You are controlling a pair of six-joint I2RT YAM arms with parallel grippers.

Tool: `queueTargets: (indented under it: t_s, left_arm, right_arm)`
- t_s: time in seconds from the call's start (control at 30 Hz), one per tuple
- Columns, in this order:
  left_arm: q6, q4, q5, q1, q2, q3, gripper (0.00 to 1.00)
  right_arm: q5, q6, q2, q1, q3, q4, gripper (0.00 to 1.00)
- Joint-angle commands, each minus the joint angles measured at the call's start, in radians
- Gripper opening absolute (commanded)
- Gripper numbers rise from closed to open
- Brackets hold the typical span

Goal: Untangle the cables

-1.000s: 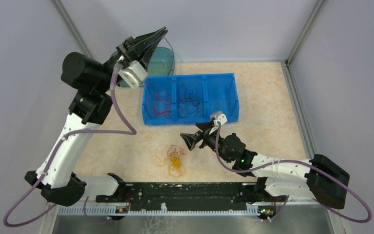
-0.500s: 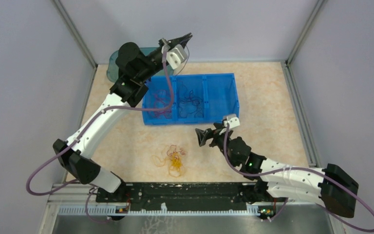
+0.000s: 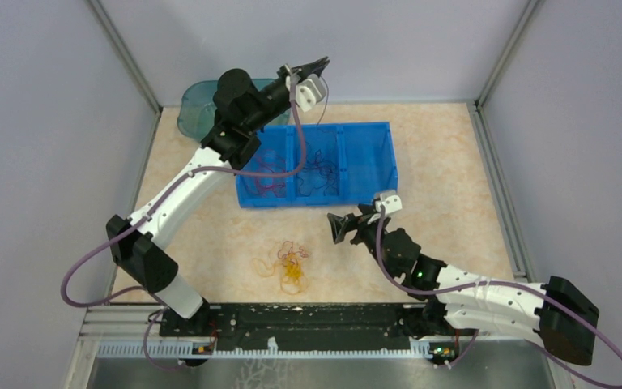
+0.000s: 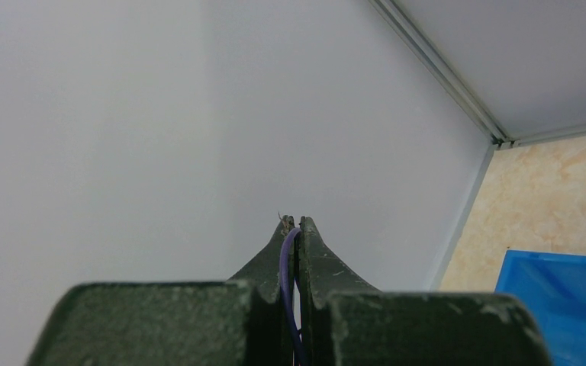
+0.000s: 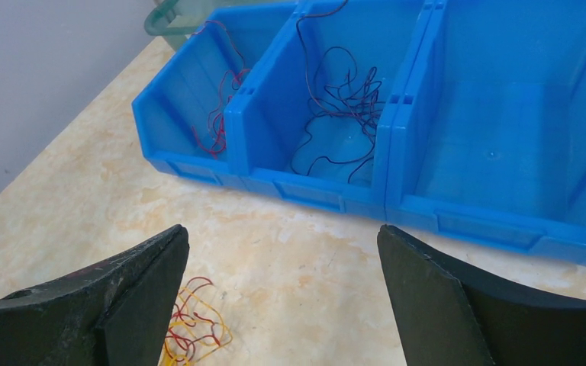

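High over the back edge of the blue bin point(image 3: 316, 199), my left gripper point(image 3: 321, 62) is shut on a thin dark purple cable point(image 4: 286, 255), which runs down between its fingers point(image 4: 314, 252). A small clump of yellow and red cables point(image 3: 288, 263) lies on the table in front of the bin, also low in the right wrist view point(image 5: 192, 324). Red cables point(image 3: 266, 177) lie in the bin's left compartment and dark cables point(image 3: 321, 168) in its middle one. My right gripper point(image 3: 338, 229) hovers open and empty to the right of the clump.
The bin's right compartment point(image 5: 503, 114) holds nothing. A teal translucent container point(image 3: 194, 109) stands at the back left, beside the bin. Grey walls close the table on three sides. The left arm's mauve cable point(image 3: 291, 166) hangs over the bin.
The left arm has swung from the back left, near the teal container, to the right over the bin's back edge, still shut. The right gripper drew slightly right and stayed open.
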Motion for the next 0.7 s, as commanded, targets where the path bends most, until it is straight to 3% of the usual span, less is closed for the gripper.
queueTargets:
  t_s: [0.0, 0.27, 0.67]
  left_arm:
    - [0.057, 0.071, -0.013, -0.002, 0.014, 0.003, 0.0]
    - [0.069, 0.065, -0.017, 0.018, 0.087, -0.017, 0.0]
    - [-0.068, 0.029, -0.062, 0.029, 0.169, -0.095, 0.0]
  right_arm:
    - [0.021, -0.01, -0.033, -0.006, 0.002, 0.009, 0.94]
    - [0.071, 0.001, -0.099, -0.006, -0.01, -0.017, 0.94]
    - [0.074, -0.019, -0.098, -0.007, 0.004, -0.036, 0.93]
